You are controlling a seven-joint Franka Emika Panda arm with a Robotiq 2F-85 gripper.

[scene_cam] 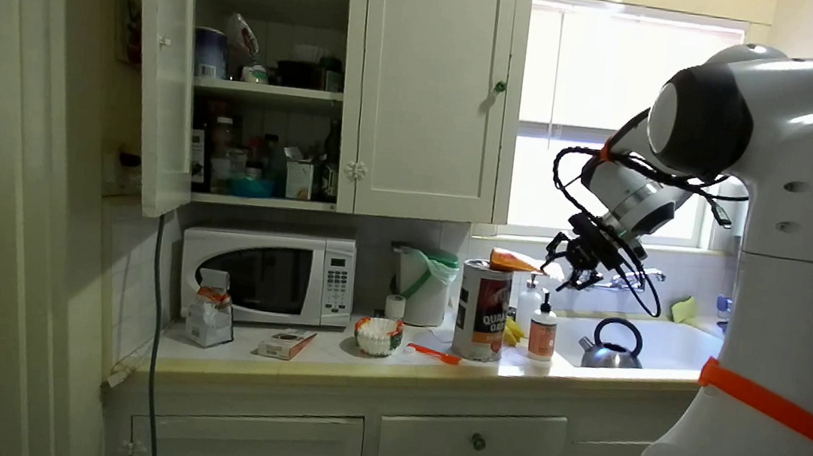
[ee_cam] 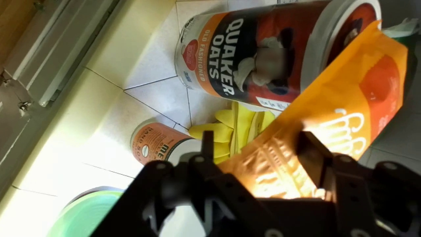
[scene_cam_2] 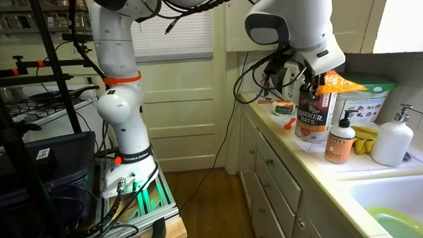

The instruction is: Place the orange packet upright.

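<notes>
The orange packet (scene_cam: 511,260) lies on its side across the top of the Quaker Oats canister (scene_cam: 481,319), its paler end overhanging toward my gripper (scene_cam: 554,272). It also shows in an exterior view (scene_cam_2: 340,83) behind the gripper (scene_cam_2: 311,88). In the wrist view the packet (ee_cam: 332,108) slants from the canister's lid (ee_cam: 342,36) down into the gap between my fingers (ee_cam: 256,140). The fingers are wide apart. The right finger overlaps the packet in the picture; I cannot tell whether it touches. The left finger is apart from it. The packet's near end is hidden behind the gripper.
A soap bottle (scene_cam_2: 339,142), yellow gloves (scene_cam_2: 365,138) and a white pump bottle (scene_cam_2: 391,142) stand by the sink (scene_cam_2: 380,191). A green-lidded bin (scene_cam_2: 360,102) stands behind the canister. An orange scoop (scene_cam: 435,353) and white bowl-like stack (scene_cam: 377,338) lie nearby. A kettle (scene_cam: 611,351) is in the sink.
</notes>
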